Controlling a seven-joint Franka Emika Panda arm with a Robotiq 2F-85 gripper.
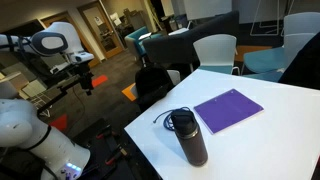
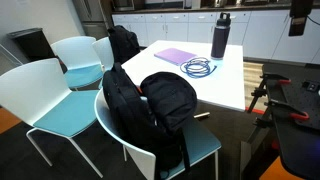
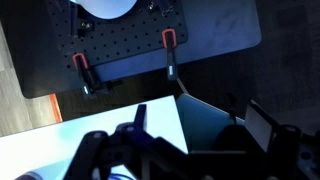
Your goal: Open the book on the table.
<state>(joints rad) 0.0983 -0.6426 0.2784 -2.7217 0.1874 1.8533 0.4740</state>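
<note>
The purple book [image 1: 228, 108] lies closed and flat on the white table [image 1: 270, 140]; both also show in an exterior view as the book [image 2: 177, 56] on the table [image 2: 232, 78]. My gripper [image 1: 85, 80] hangs in the air well off the table's edge, far from the book, and shows at the top right of an exterior view [image 2: 298, 18]. In the wrist view its dark fingers [image 3: 200, 125] stand wide apart with nothing between them, above a corner of the table [image 3: 90, 130]. The book is out of the wrist view.
A dark bottle [image 1: 190, 136] [image 2: 220, 36] stands on the table beside a coiled blue cable [image 1: 165, 120] [image 2: 198, 68]. Black backpacks [image 2: 165, 100] sit on chairs [image 2: 45, 95] by the table. The clamped robot base plate [image 3: 120, 45] lies below the gripper.
</note>
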